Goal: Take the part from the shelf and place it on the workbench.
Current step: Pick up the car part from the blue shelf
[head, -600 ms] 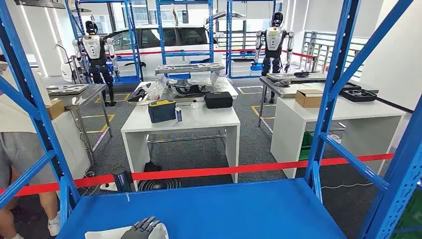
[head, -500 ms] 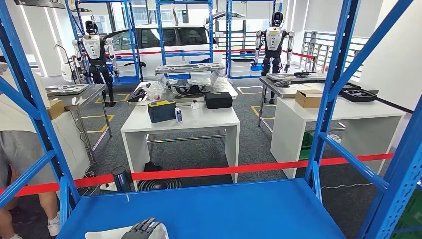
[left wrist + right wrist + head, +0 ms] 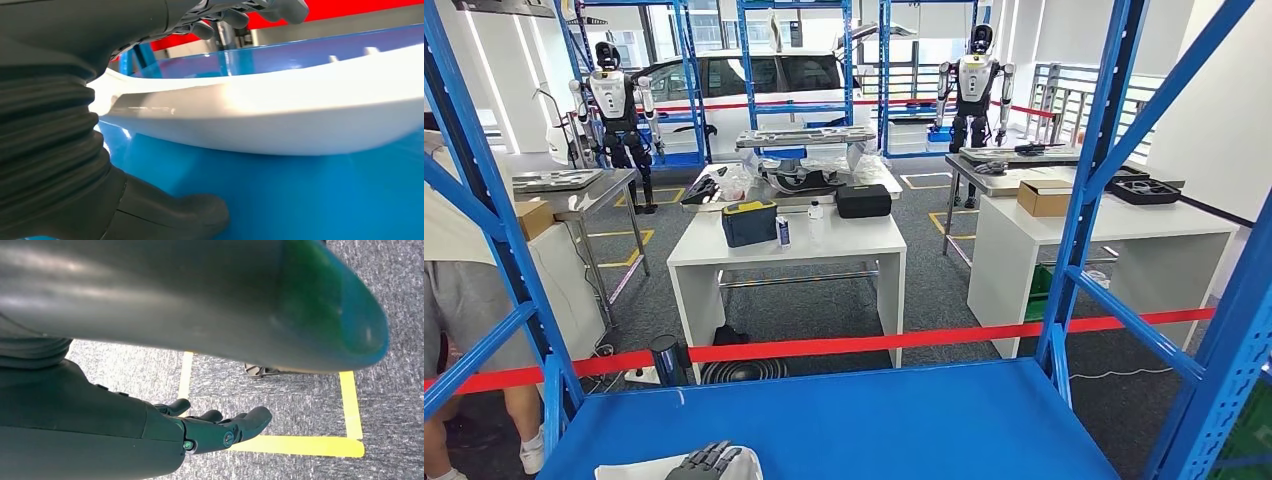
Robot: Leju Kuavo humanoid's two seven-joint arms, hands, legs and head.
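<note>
The white curved part lies at the near left edge of the blue shelf board. My left hand rests with its dark fingers on top of the part. In the left wrist view the part runs between the fingers on one side and the thumb on the other. A strip of blue shelf shows between the thumb and the part, so the thumb is not touching it. My right hand hangs over grey carpet, its fingers loosely apart and holding nothing.
Blue shelf uprights and diagonal braces frame the board on both sides. Beyond a red tape stand white tables with boxes and a bottle. A person stands at the left.
My left hand's fingers have slid slightly lower on the part. The person at the left has shifted a little.
</note>
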